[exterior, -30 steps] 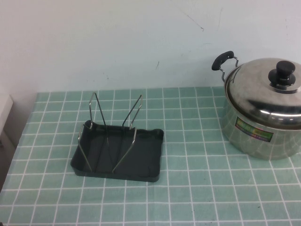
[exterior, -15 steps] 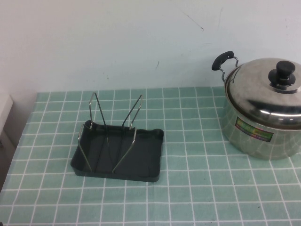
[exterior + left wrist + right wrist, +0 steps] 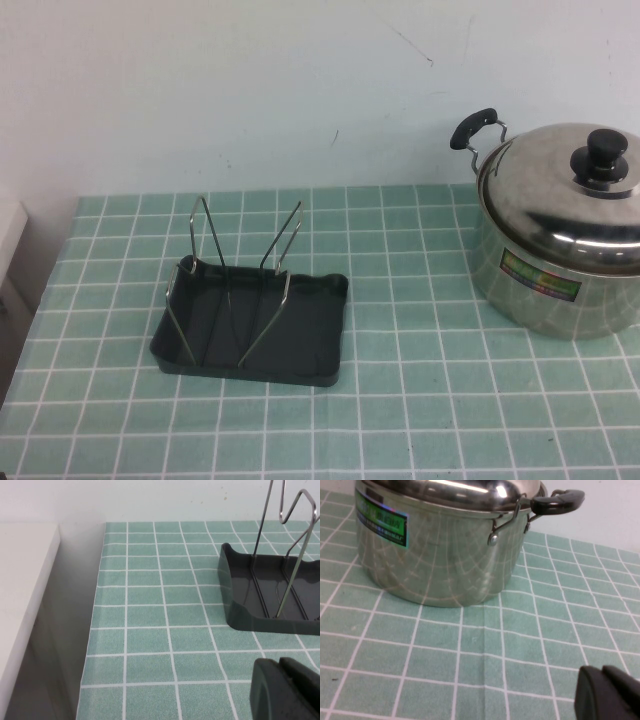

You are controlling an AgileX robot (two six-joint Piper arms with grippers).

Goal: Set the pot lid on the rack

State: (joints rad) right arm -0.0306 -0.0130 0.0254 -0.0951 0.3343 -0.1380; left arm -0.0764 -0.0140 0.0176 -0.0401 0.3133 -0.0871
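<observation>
Neither arm shows in the high view; each gripper appears only in its own wrist view.

Left gripper: dark fingers pressed together, nothing between them, hovering low over the green tiled tablecloth, near the rack's short end wall but apart from it.

Right gripper: fingers likewise together and empty, low over the cloth, apart from the pot's side wall.

Rack: dark grey tray at about 8 o'clock from table centre in the high view, flat on the cloth. 2 V-shaped wire holders stand upright in it, their tops leaning outward. Nothing rests in the wires.

Pot: steel, at about 3 o'clock, partly cut by the frame's right edge, well apart from the rack. Coloured label faces the camera. 1 black side handle sticks out at roughly 10 o'clock from the pot.

Pot lid: seated on the pot, rim to rim, level. Black knob at its centre. Not touched by either gripper.

Far edge: plain white wall behind the table.
</observation>
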